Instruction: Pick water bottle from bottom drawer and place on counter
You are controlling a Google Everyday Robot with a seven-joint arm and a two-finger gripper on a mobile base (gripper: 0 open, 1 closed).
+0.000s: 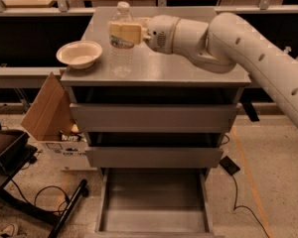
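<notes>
The water bottle (121,51) is clear plastic with a white cap. It stands upright over the front left part of the grey counter (188,71); I cannot tell whether its base touches the top. My gripper (123,33) reaches in from the right and is shut on the water bottle around its upper part. The white arm (248,43) crosses the counter's right side. The bottom drawer (154,202) is pulled open below and its grey floor is bare. The orange is hidden behind the arm.
A white bowl (79,53) sits on the counter's left edge, just left of the bottle. A cardboard box (49,113) leans beside the cabinet on the left. Two upper drawers (154,118) are partly out. Cables and a black stand lie on the floor at left.
</notes>
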